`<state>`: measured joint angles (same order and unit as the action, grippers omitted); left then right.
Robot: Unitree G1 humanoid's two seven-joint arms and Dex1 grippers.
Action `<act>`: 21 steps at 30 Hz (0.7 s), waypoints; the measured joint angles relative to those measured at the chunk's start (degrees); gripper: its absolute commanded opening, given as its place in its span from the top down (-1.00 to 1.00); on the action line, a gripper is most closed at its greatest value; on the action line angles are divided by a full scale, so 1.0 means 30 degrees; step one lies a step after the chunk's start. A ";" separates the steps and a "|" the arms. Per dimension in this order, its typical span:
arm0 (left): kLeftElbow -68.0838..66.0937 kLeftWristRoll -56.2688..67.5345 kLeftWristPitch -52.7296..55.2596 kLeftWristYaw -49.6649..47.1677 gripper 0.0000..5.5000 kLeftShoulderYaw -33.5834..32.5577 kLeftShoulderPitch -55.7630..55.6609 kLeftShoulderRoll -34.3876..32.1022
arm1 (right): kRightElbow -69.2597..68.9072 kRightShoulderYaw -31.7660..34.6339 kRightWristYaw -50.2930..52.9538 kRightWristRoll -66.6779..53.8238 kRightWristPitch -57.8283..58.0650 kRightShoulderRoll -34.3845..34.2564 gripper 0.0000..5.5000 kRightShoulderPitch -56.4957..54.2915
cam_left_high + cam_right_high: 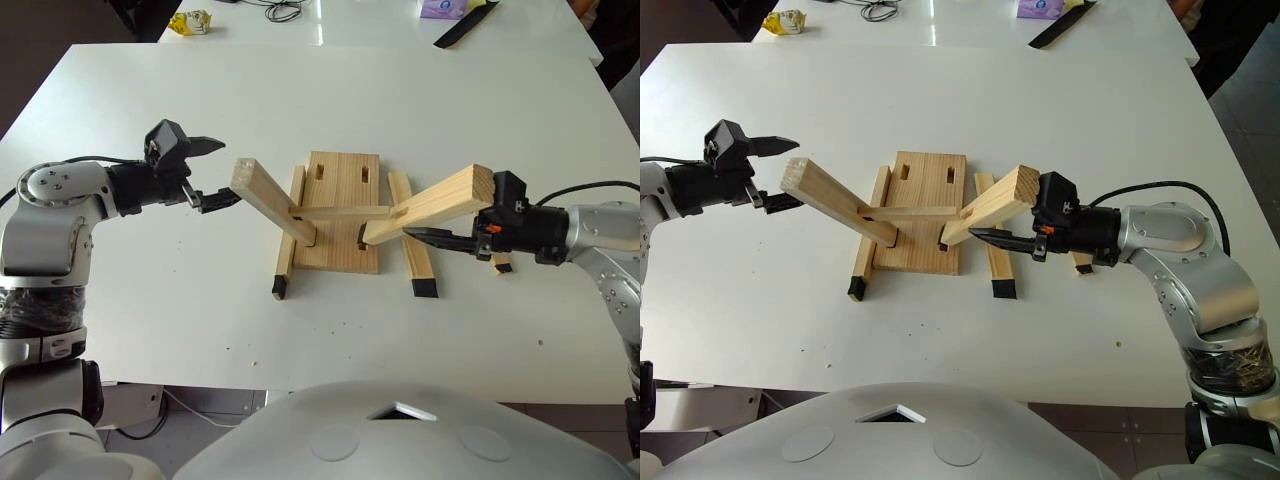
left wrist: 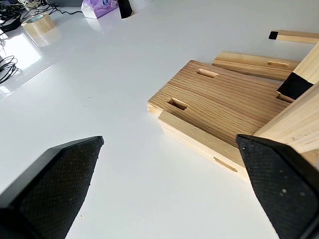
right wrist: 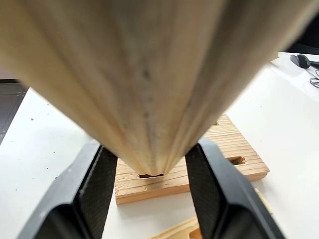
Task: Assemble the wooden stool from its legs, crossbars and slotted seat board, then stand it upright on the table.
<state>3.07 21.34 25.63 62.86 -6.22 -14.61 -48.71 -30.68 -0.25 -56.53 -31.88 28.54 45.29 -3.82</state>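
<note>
1. A white desk (image 1: 150,290) carries the work. Beyond its far edge stands a second white table (image 1: 380,25), with dark floor at the far left corner.
2. The slotted seat board (image 1: 345,180) lies flat near the desk's middle.
3. The left leg is set in the board, the right leg is held at its slot, and both lean outward: the left leg (image 1: 270,198) tilts toward the desk's left edge, the right leg (image 1: 432,202) toward its right edge. A thin crossbar (image 1: 340,211) runs between them.
4. Two black-tipped loose legs lie flat, one along the board's left side (image 1: 287,245) and one along its right side (image 1: 414,250). A short piece (image 1: 502,265) lies by the right arm, mostly hidden.
5. The left gripper (image 1: 215,172) is spread wide, just beside the left leg's upper end.
6. The right gripper (image 3: 149,154) is clamped on the right leg, with a finger on each side.
7. The far table holds a crumpled yellow wrapper (image 1: 190,22), cables (image 1: 283,10), a purple tissue pack (image 1: 443,8), a black strip (image 1: 465,25) and a tape roll (image 2: 41,22).
</note>
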 measured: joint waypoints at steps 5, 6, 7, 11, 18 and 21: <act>0.0230 0.0021 0.0106 0.0235 -0.79 0.0063 -0.0068 0.0000 | 0.0281 -0.0272 -0.0156 0.0588 -0.0695 0.0003 0.26 0.0043; 0.0325 0.0028 0.0165 0.0287 -0.79 0.0065 -0.0068 0.0000 | 0.0326 -0.0372 -0.0248 0.0707 -0.0937 0.0007 0.26 0.0045; 0.0390 0.0035 0.0226 0.0300 -0.79 0.0065 -0.0068 0.0000 | 0.0358 -0.0442 -0.0305 0.0839 -0.1101 0.0016 0.26 0.0045; 0.0634 0.0066 0.0468 0.0289 -0.79 0.0065 -0.0068 0.0000 | 0.0400 -0.0551 -0.0486 0.0921 -0.1344 0.0125 0.26 0.0044; 0.1254 0.0367 0.0843 -0.0005 -0.79 0.0051 -0.0032 0.0005 | 0.0181 -0.0581 -0.1006 0.0576 -0.1125 0.0692 0.26 0.0051; 0.1724 0.0543 0.1057 -0.0280 -0.79 0.0002 0.0174 0.0013 | 0.0112 -0.0561 -0.1154 0.0237 -0.0735 0.0938 0.26 0.0043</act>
<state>8.24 22.97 28.80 62.02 -6.21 -14.09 -48.67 -30.35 -1.93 -59.99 -31.17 26.33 48.10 -3.69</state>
